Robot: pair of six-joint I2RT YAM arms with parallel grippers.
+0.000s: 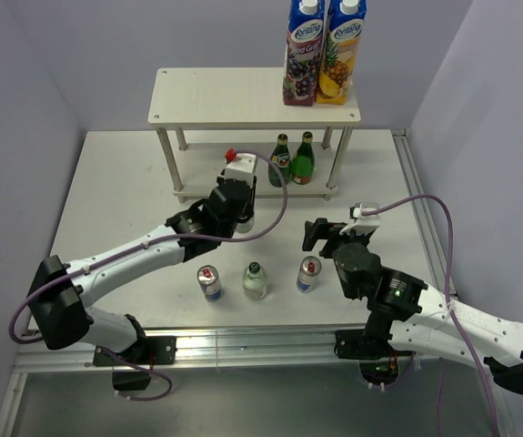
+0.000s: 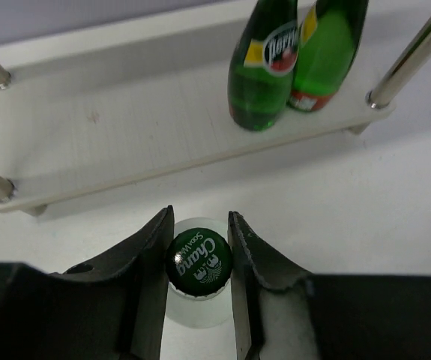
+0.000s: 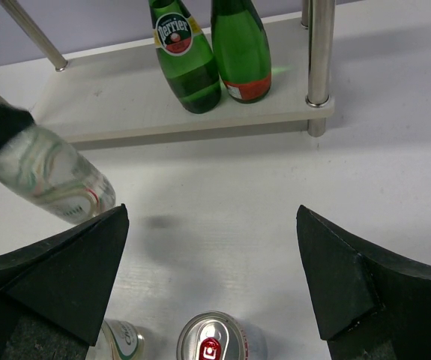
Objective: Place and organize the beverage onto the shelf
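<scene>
Two green bottles (image 1: 303,162) are being carried side by side at the right end of the lower board (image 2: 125,135) of the shelf (image 1: 216,98). A clear bottle (image 2: 199,264) is being gripped just under its green cap by the left fingers (image 2: 151,262), just in front of that board; it is being held clear of the worktop (image 1: 134,182). The right fingers (image 3: 73,277) are being held wide apart, gripping nothing, above the right can (image 1: 308,273). That can, the other clear bottle (image 1: 255,280) and the left can (image 1: 209,283) are being borne in a row by the worktop, near the arm bases. Two cartons (image 1: 305,55) are being carried on the shelf's top board, at its right end.
</scene>
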